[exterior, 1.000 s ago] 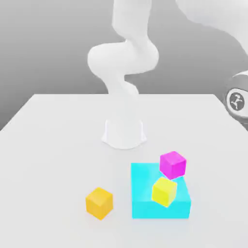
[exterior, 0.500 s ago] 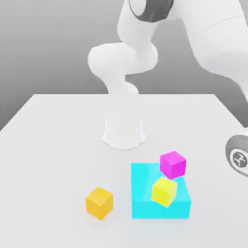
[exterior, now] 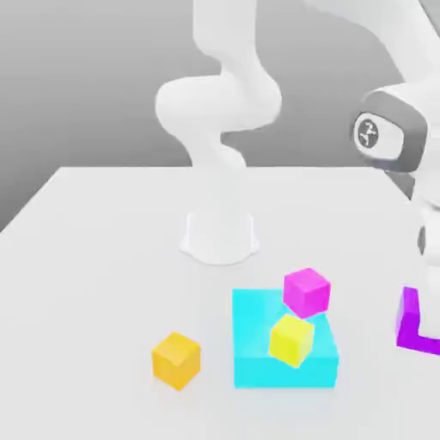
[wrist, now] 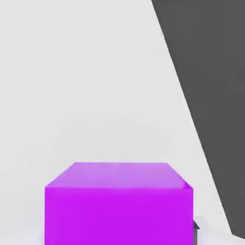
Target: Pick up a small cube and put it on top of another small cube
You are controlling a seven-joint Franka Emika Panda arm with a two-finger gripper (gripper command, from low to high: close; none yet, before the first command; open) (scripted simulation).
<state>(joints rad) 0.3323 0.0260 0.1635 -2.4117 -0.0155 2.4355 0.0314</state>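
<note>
A purple cube (exterior: 408,320) shows at the exterior view's right edge, partly covered by my gripper (exterior: 432,305), which is shut on it. The hand view has the same purple cube (wrist: 118,203) close up, with white table behind it. A magenta cube (exterior: 307,292) rests tilted on the far corner of a large cyan block (exterior: 258,344). Near that block's front leans a yellow cube (exterior: 292,340). An orange cube (exterior: 177,360) sits alone on the table towards the exterior view's left.
The arm's white base (exterior: 220,236) stands mid-table behind the cyan block, and its wrist (exterior: 391,133) hangs high at the exterior view's right. In the hand view the table's edge (wrist: 184,95) runs close by the purple cube.
The gripper has shut. The arm has swung at the exterior view's right, and the purple cube has come into view there with the gripper. The other cubes have not moved.
</note>
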